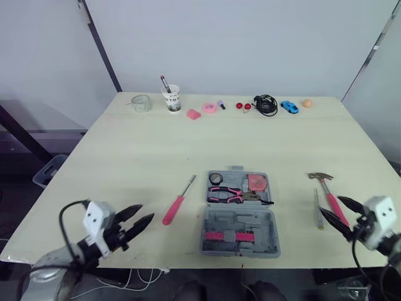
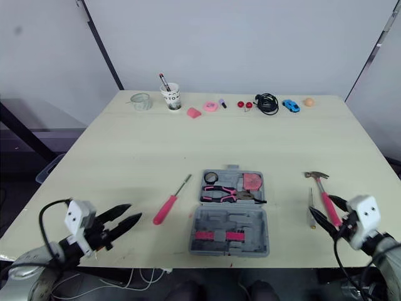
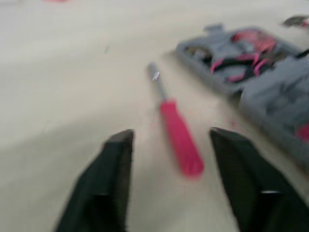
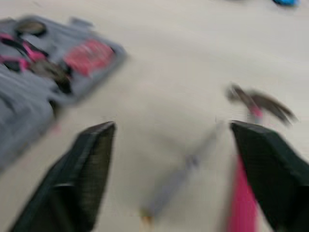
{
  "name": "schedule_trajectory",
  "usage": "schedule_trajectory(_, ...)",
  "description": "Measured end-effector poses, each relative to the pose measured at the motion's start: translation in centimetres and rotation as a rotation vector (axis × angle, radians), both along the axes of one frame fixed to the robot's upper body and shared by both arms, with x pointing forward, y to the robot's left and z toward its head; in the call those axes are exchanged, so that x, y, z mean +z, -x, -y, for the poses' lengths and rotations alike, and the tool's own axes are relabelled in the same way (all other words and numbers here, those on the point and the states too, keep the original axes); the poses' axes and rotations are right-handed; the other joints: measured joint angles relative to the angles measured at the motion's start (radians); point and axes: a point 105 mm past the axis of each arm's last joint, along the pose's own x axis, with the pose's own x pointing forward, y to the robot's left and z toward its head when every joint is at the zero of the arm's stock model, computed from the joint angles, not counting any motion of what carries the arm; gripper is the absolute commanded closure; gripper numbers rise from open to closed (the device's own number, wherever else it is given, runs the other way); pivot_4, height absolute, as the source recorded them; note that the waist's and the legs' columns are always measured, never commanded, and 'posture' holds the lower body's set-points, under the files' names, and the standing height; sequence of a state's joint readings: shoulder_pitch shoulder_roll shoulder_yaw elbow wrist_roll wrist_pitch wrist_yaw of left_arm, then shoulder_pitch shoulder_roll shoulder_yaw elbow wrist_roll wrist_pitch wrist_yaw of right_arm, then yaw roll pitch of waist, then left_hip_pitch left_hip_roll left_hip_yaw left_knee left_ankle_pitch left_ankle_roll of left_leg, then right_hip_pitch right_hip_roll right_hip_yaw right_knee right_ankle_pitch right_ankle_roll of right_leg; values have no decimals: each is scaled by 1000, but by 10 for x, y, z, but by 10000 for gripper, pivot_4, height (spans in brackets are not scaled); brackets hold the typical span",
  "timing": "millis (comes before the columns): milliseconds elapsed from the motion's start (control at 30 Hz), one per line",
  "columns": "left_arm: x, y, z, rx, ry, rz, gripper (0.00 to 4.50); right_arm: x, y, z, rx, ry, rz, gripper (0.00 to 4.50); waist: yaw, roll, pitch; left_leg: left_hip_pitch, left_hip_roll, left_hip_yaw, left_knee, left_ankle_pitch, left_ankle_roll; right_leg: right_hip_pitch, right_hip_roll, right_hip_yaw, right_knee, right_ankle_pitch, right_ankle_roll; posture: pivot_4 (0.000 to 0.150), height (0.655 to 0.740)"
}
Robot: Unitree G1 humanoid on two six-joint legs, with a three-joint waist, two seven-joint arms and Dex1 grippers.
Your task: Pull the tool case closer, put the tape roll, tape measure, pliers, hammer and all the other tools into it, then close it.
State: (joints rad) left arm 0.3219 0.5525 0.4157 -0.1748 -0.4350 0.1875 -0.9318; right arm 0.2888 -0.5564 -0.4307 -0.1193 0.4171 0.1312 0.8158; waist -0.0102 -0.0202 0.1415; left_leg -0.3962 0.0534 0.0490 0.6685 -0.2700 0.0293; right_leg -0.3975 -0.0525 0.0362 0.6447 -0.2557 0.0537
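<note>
The grey tool case (image 1: 240, 216) lies open near the table's front edge. Its far half holds the tape roll (image 1: 216, 179), pink-handled pliers (image 1: 229, 195) and a pink tape measure (image 1: 257, 182). A pink-handled screwdriver (image 1: 176, 205) lies on the table left of the case. To the case's right lie the pink-handled hammer (image 1: 330, 195) and a thin grey tool (image 1: 319, 213). My left gripper (image 1: 136, 222) is open, low at the front left, pointing toward the screwdriver (image 3: 176, 130). My right gripper (image 1: 338, 216) is open just in front of the hammer (image 4: 256, 108) and grey tool (image 4: 181, 176).
Along the far edge stand a glass jar (image 1: 141, 103), a paper cup with pens (image 1: 171, 98), pink items (image 1: 209, 108), red balls (image 1: 243, 106), a black cable (image 1: 266, 104), a blue toy car (image 1: 289, 106) and an orange ball (image 1: 307, 103). The table's middle is bare.
</note>
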Motion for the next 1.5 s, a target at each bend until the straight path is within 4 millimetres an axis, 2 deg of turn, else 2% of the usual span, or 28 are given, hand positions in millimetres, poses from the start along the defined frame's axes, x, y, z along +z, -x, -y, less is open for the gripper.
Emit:
schedule_trajectory(33, 0, 3, -3, 9, -6, 0, 2218, -2, 6, 4, -16, -5, -9, 0, 0, 0, 0, 0, 0, 0, 0, 0, 0, 0, 0, 0, 0, 0, 0, 1500, 7400)
schedule_trajectory(67, -2, 7, -5, 17, -14, -2, 971, -4, 13, 8, -37, -9, -20, 0, 0, 0, 0, 0, 0, 0, 0, 0, 0, 0, -1, 0, 0, 0, 0, 1500, 7400)
schedule_trajectory(233, -14, 24, -19, 65, -28, -48, 971, -16, 35, 20, -113, -37, -71, 0, -2, 0, 0, 1, 1, 0, -1, 0, 0, -1, -1, 0, -1, 0, 0, 1500, 7400)
schedule_trajectory(400, -22, 40, -25, 87, -38, -84, 971, -26, 55, 26, -187, -91, -86, 0, -1, 0, 0, 0, 1, 0, -2, 0, -1, -2, -6, 0, -2, 0, 0, 1500, 7400)
schedule_trajectory(500, -21, 44, -27, 98, -40, -83, 971, -30, 65, 30, -213, -90, -107, 0, -1, 1, 0, 0, 1, 0, -3, -1, -1, -3, -10, -1, -2, 0, 0, 1500, 7400)
schedule_trajectory(600, -19, 42, -27, 98, -31, -69, 971, -29, 65, 32, -223, -90, -101, 0, -1, 0, 0, -1, 1, 0, -3, -3, -4, -3, -11, -1, -2, 0, 0, 1500, 7400)
schedule_trajectory(967, -1, 21, -16, -25, -71, -4, 971, -10, 42, 24, -203, -76, -29, 0, -1, 0, 0, -2, 0, 1, -3, 0, -1, -4, -10, -2, -2, 0, -1, 1500, 7400)
schedule_trajectory(1067, 9, 8, -1, -130, -91, 41, 971, -12, 30, 4, -153, -83, -45, 0, 0, 1, 0, -2, 0, 1, -3, 0, 0, -4, -10, -2, -2, 0, -1, 1500, 7400)
schedule_trajectory(1167, 16, -1, 11, -203, -108, 73, 971, -6, 19, -8, -130, -86, -30, 0, 0, 1, -1, -2, 0, 1, -3, 0, 0, -4, -5, -2, -2, 0, 0, 1500, 7400)
schedule_trajectory(1500, 45, -17, 62, -483, -111, 150, 971, -15, -13, -30, -170, -74, -87, 0, -1, 1, 0, -1, 0, 1, -3, 0, 0, -2, -1, -2, -2, 0, 0, 1500, 7400)
